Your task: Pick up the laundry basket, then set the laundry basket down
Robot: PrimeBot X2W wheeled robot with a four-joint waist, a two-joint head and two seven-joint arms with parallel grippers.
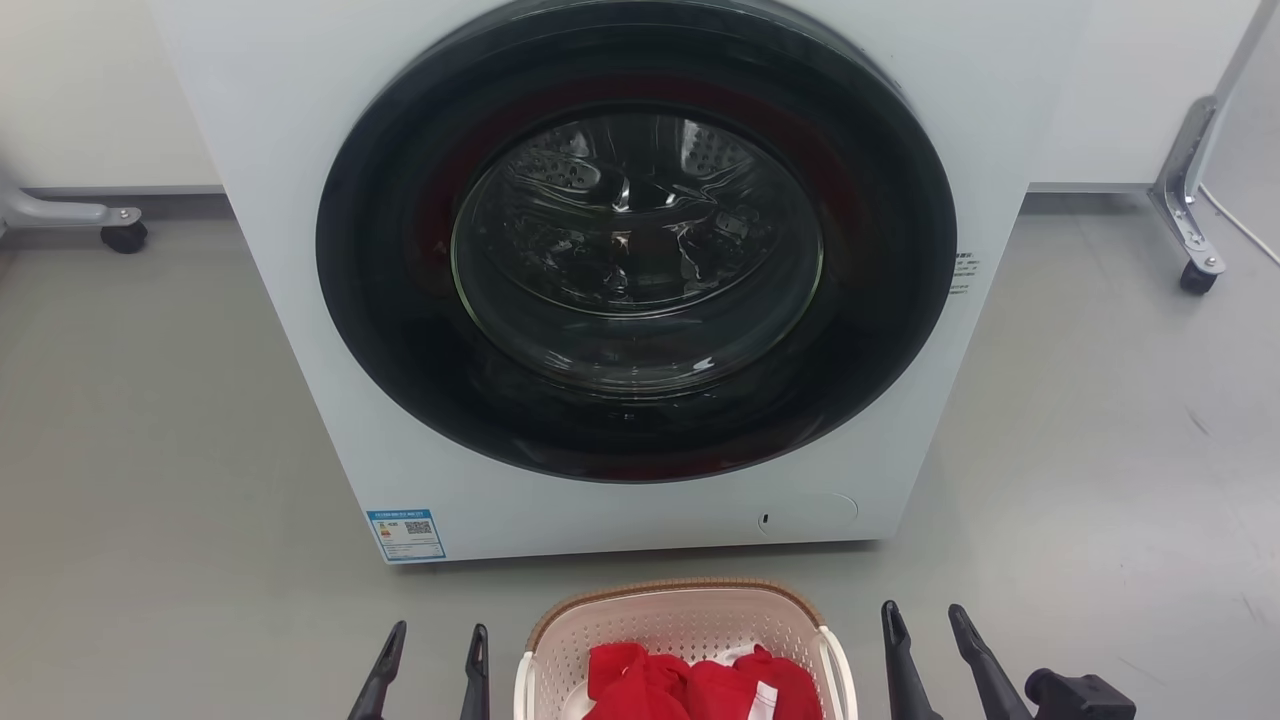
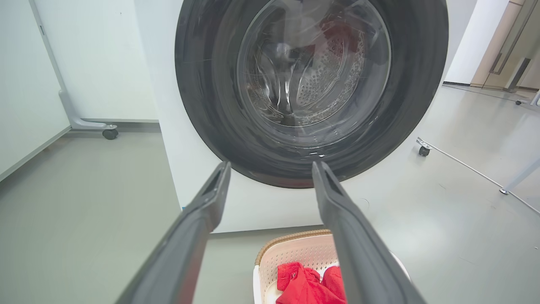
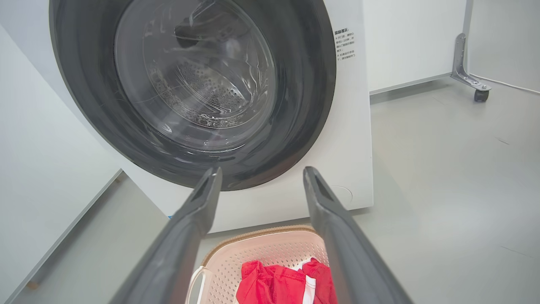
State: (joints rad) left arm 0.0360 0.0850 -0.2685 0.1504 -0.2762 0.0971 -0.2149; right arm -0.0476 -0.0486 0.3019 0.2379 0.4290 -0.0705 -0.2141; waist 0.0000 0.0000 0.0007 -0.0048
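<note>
The laundry basket [image 1: 680, 610] is a pale pink perforated tub with a brown woven-look rim and white side handles. It stands on the grey floor at the bottom middle of the head view, in front of the washer, with red cloth [image 1: 700, 685] inside. My left gripper [image 1: 438, 640] is open just left of the basket, apart from it, holding nothing. My right gripper [image 1: 928, 620] is open just right of it, also empty. The left wrist view has the basket [image 2: 295, 251] low between the fingers [image 2: 198, 219]. In the right wrist view the basket [image 3: 261, 249] lies below the fingers [image 3: 325, 207].
A white front-loading washer [image 1: 300, 250] with a round dark glass door [image 1: 636, 240], shut, stands right behind the basket. Castered grey frame legs sit at far left [image 1: 120, 235] and far right [image 1: 1195, 270]. Open grey floor lies on both sides.
</note>
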